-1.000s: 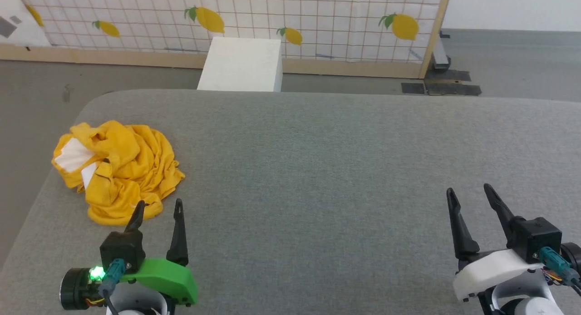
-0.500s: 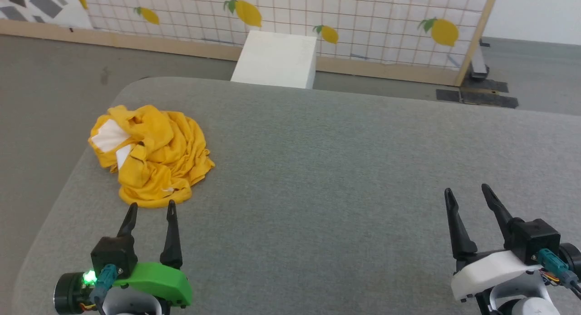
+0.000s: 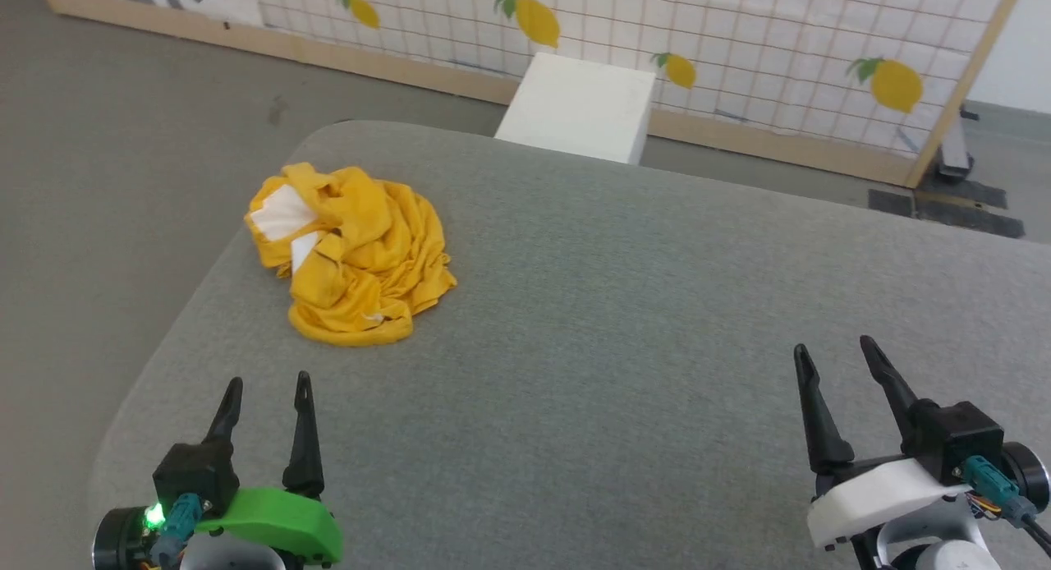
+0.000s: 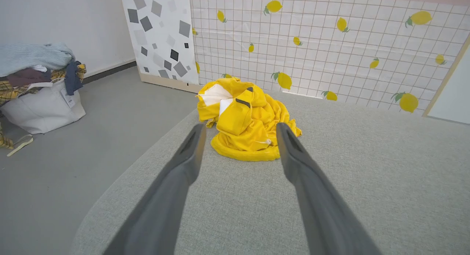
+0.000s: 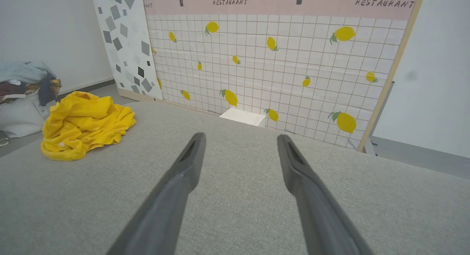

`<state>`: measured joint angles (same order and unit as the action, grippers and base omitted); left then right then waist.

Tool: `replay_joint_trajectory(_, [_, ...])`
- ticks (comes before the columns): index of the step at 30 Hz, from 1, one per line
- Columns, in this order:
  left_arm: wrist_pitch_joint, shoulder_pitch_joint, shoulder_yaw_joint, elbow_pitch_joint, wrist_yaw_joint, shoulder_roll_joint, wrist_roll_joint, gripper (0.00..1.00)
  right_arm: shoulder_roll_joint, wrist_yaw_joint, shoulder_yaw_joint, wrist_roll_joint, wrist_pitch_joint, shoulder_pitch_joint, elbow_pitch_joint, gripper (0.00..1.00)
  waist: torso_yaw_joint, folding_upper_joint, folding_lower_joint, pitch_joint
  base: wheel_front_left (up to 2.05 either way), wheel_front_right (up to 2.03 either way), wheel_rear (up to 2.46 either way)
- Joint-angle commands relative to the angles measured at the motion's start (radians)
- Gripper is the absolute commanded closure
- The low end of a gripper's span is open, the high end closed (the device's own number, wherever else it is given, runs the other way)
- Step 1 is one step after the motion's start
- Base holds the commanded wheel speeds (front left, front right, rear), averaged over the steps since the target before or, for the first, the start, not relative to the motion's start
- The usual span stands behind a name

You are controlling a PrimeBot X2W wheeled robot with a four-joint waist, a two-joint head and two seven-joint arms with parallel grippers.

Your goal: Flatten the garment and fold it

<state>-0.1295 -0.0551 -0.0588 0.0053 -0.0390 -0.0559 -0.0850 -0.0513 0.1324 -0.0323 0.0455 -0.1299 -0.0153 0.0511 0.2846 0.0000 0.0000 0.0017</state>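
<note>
Garment (image 3: 349, 254), yellow-orange, lies crumpled in a heap on a grey fabric-topped desk (image 3: 616, 307). In the head view it sits at about 10 o'clock, near the desk's rounded far-left corner. Its folds hide most of the print: two white patches and a short black mark show, but sleeves, collar and hem cannot be told apart.

Left end effector (image 3: 269, 380), on a green housing, is at 7 o'clock. Its two dark fingers are spread apart and hold nothing, with bare desk between them and the heap. Right end effector (image 3: 832, 346), on a white housing, is at 4 o'clock, also spread and empty, well apart from the garment. The bottom edge cuts off both wrists.

In the left wrist view the garment (image 4: 246, 119) sits at 12 o'clock, beyond the parted fingertips. At 9 o'clock a white bag (image 4: 40, 108) stands on the floor (image 4: 110, 111), heaped with mixed clothes (image 4: 33, 56), a pale blue piece on top. The frame edge cuts the bag off, and its deeper contents are hidden.

In the right wrist view the garment (image 5: 84, 124) lies at 9 o'clock.

A white box (image 3: 579, 106) at 12 o'clock in the head view is partly hidden behind the desk's far edge.
</note>
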Motion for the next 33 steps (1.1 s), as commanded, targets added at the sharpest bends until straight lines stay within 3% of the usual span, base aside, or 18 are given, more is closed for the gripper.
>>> replay_joint_trajectory(1, [-0.011, -0.013, -0.006, 0.004, -0.005, 0.003, -0.007, 0.00, 0.000, -0.001, 0.002, 0.007, -0.011, 0.020, 0.005, 0.00, 0.036, 0.0000, 0.0000, -0.002, 0.00, 0.00, 0.00])
replay_joint_trajectory(15, [-0.040, -0.030, -0.018, 0.010, -0.015, 0.004, -0.025, 0.00, 0.001, -0.001, 0.009, 0.012, -0.040, 0.026, 0.025, 0.00, 0.147, 0.0000, 0.0000, -0.007, 0.00, 0.00, 0.00])
replay_joint_trajectory(33, [-0.077, -0.044, -0.029, 0.015, -0.022, 0.004, -0.048, 0.00, 0.001, -0.001, 0.014, 0.018, -0.077, 0.038, 0.052, 0.00, 0.228, 0.0000, 0.0000, -0.010, 0.00, 0.00, 0.00])
